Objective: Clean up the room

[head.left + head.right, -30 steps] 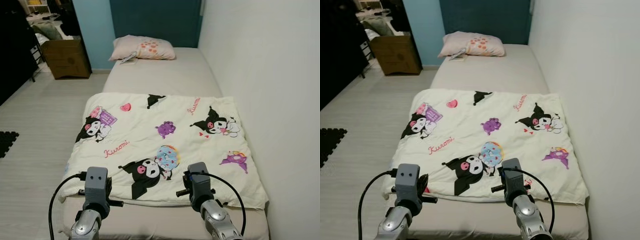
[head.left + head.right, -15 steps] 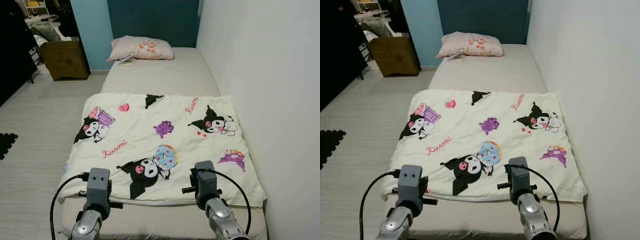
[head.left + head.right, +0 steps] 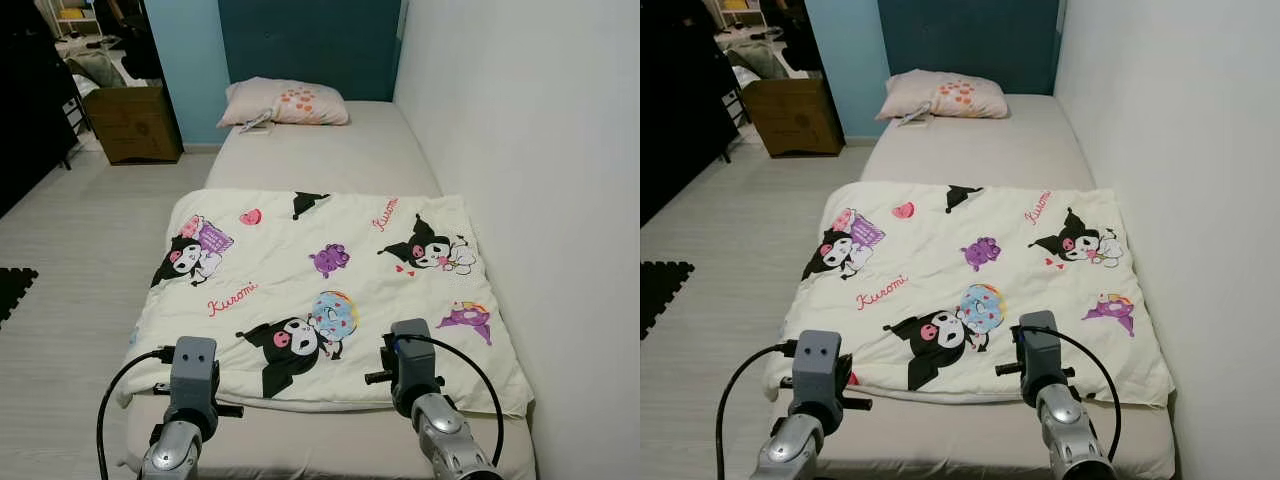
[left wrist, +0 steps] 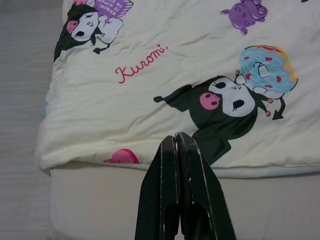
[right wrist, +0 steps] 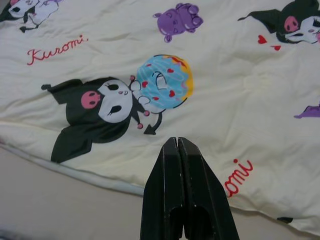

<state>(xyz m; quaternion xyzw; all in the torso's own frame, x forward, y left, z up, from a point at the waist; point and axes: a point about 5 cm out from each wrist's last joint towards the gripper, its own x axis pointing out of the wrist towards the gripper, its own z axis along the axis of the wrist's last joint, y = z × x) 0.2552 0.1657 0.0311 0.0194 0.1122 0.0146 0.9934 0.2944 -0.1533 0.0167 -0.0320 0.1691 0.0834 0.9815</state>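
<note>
Over the last second the head views only sway a little; the cream blanket [image 3: 320, 290] lies as flat as before on the near half of the bed [image 3: 330, 150], so the robot seems paused over bedding already spread. The left hand [image 4: 179, 145] and right hand [image 5: 178, 147] both hover above the blanket's near hem, fingers pressed together and empty. The pillow [image 3: 285, 102] rests far off at the headboard.

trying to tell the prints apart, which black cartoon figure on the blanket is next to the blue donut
The one nearest the foot edge of the blanket, the black figure with the white face, touching the blue donut. The other two black figures sit by the side edges, with no donut.
</note>
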